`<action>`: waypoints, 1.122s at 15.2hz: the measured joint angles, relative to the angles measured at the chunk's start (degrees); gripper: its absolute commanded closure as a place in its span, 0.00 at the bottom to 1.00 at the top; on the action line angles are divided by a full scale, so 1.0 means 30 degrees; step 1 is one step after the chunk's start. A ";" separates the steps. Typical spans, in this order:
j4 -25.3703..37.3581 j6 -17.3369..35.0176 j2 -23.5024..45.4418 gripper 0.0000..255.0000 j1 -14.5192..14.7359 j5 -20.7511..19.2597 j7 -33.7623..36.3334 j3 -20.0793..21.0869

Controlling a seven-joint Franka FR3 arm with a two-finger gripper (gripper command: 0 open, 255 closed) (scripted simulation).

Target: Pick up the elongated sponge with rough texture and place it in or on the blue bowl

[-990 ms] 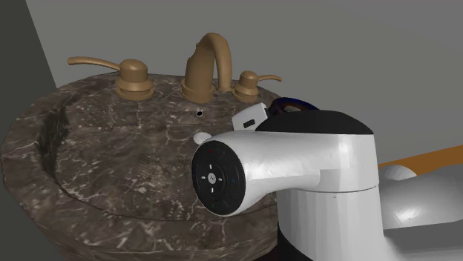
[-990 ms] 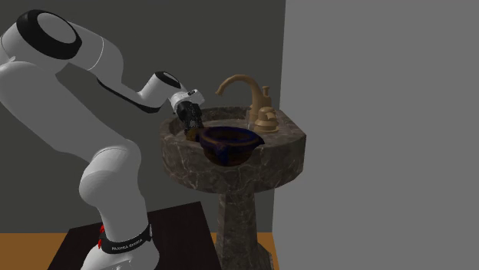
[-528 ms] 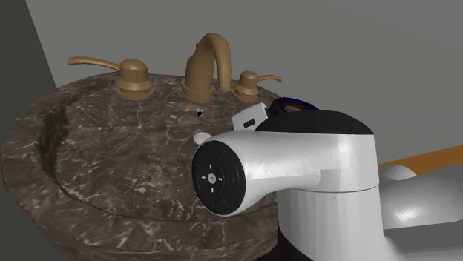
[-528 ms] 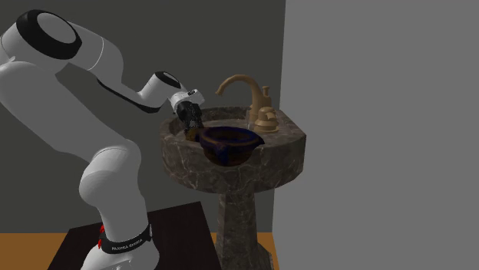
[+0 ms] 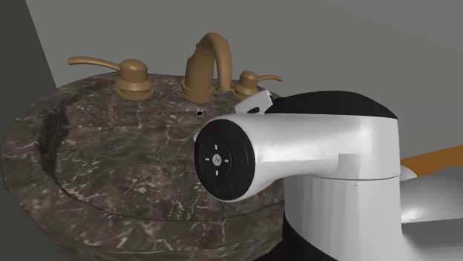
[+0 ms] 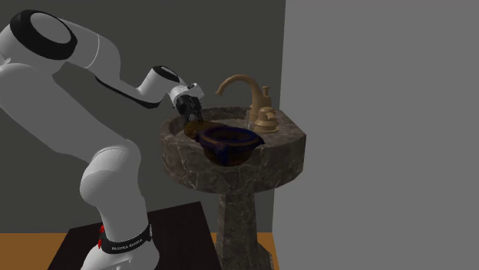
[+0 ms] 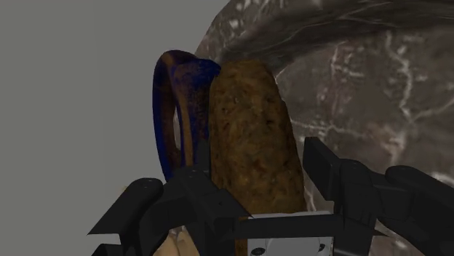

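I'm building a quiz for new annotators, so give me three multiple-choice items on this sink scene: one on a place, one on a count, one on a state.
1. Where does the blue bowl stand?
A. on the marble sink
B. on the floor
C. on the robot's stand

2. How many lever handles flank the faucet spout?
A. one
B. two
C. four

3. What state is the brown sponge in?
A. lying on the floor
B. draped over the spout
C. clasped in the gripper

Answers:
1 A, it sits on the sink's top in the second exterior view.
2 B, one lever stands on each side.
3 C, the black fingers clasp it.
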 measured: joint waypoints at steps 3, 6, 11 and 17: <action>0.0457 -0.0488 -0.0330 1.00 0.0159 -0.0175 -0.0641 -0.0384; 0.0950 -0.0888 -0.0535 1.00 0.0190 -0.0445 -0.1249 -0.0723; 0.1860 -0.1640 -0.0782 1.00 0.0168 -0.0892 -0.2177 -0.1154; 0.3005 -0.2495 -0.1001 1.00 0.0106 -0.1538 -0.3346 -0.1698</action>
